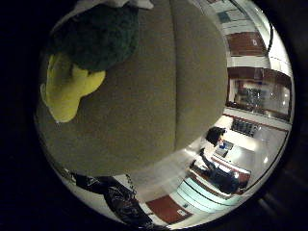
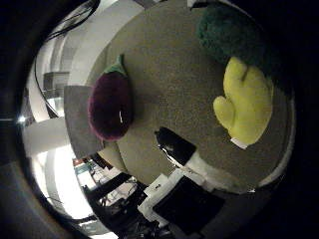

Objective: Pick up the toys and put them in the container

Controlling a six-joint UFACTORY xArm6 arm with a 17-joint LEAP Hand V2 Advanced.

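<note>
A plush broccoli toy [image 2: 244,99], with a dark green head and a yellow stalk, lies on a tan fabric cushion [image 1: 159,82]. A purple plush eggplant [image 2: 110,105] with a green cap lies near the cushion's edge, apart from the broccoli. My right hand [image 2: 182,149] hovers above the cushion between the two toys. One black-tipped white finger reaches out fairly straight and touches neither toy. Nothing is held.
A flat grey fabric piece [image 2: 75,124] lies right beside the eggplant at the cushion's rim; I cannot tell whether it is the container. A seam [image 1: 175,72] runs across the cushion. Beyond the rim lies a room with reddish-brown panels [image 1: 166,208].
</note>
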